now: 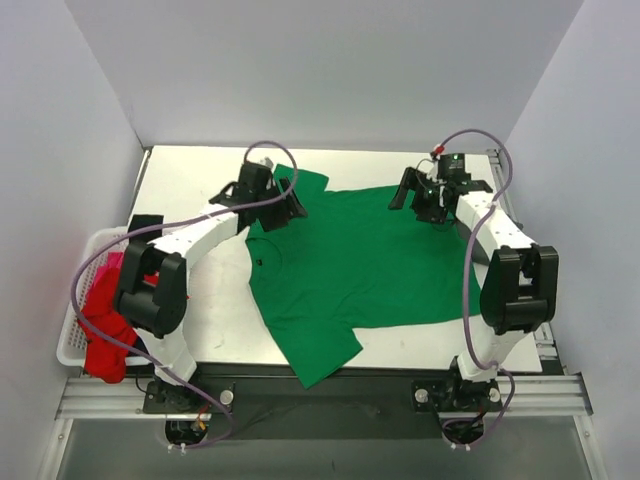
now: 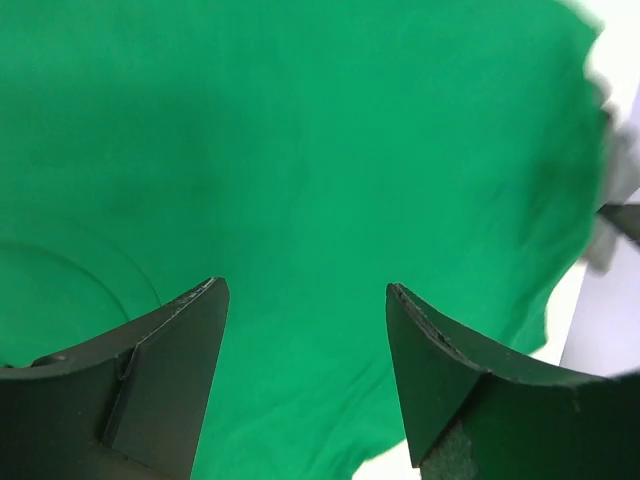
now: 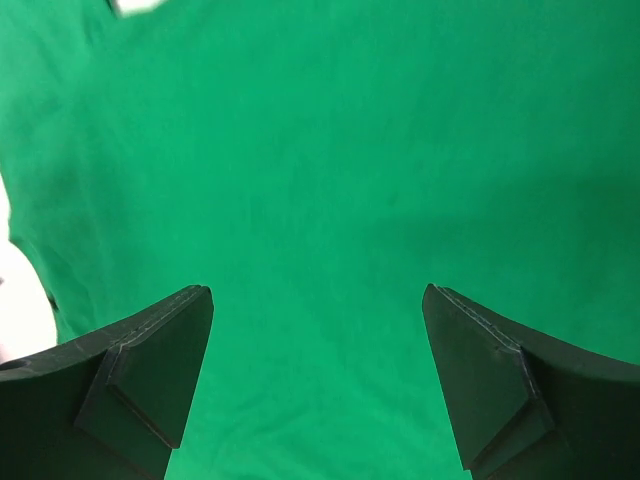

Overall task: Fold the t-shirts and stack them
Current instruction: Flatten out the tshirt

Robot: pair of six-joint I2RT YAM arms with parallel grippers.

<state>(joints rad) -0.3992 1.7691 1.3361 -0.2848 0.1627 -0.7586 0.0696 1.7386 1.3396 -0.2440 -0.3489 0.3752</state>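
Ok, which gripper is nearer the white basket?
Left. The left gripper hovers over a sleeve of the green t-shirt, right of the basket; the right gripper is over the hem end, farther off.

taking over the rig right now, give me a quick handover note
Left tool: open, empty, over the green t-shirt near its far sleeve.
Right tool: open, empty, over the same shirt near its far hem corner.
The green t-shirt lies spread flat on the table, collar toward the left arm, with no fold in it yet.
The red t-shirt and other cloth are heaped in the white basket at the left, the red one spilling over its near edge.
Done: one shirt laid out. A folded grey cloth already lies at the right end of the table.
Left: fold the green one, then fold and stack the rest.
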